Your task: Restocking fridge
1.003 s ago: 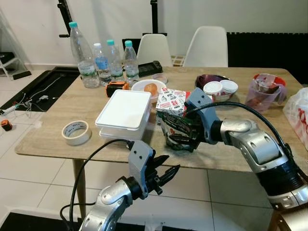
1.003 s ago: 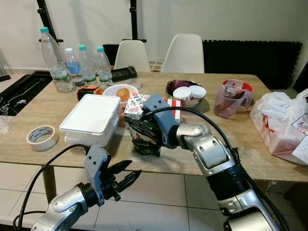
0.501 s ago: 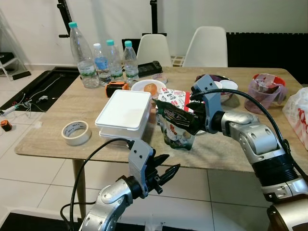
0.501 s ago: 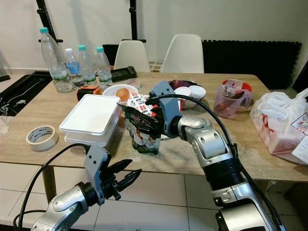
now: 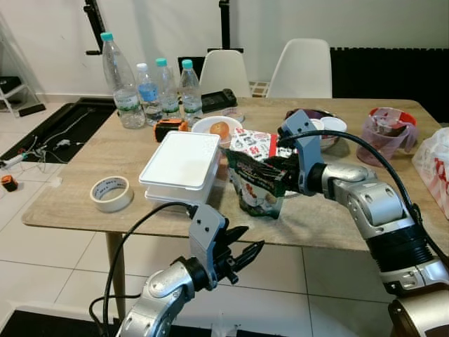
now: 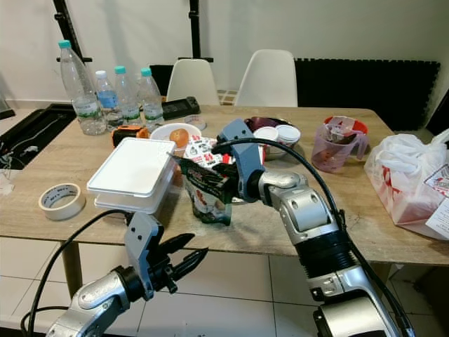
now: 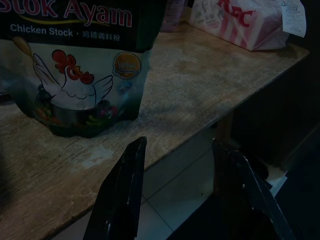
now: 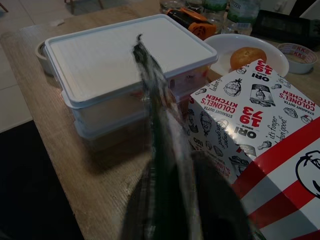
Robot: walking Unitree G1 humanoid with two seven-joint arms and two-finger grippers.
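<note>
A dark green chicken stock pouch (image 5: pixel 257 191) with a white hen printed on it hangs upright just over the wooden table (image 5: pixel 77 184). My right gripper (image 5: pixel 275 171) is shut on the pouch's top edge. In the left wrist view the pouch (image 7: pixel 75 65) shows its label close up. My left gripper (image 5: pixel 240 255) stands open out past the table's front edge, apart from the pouch, its fingers (image 7: pixel 122 192) spread with nothing between them.
A white lidded container (image 5: pixel 182 164) stands left of the pouch and a red-and-white KFC box (image 5: pixel 254 146) behind it. Several water bottles (image 5: pixel 149 88), a bowl with an orange (image 5: pixel 217 128), a tape roll (image 5: pixel 111 193), tubs, a plastic jug (image 5: pixel 386 133) and a bag (image 6: pixel 414 184) crowd the table.
My right gripper has risen, shifted and turned only a little, still holding the pouch. The left arm has hardly moved.
</note>
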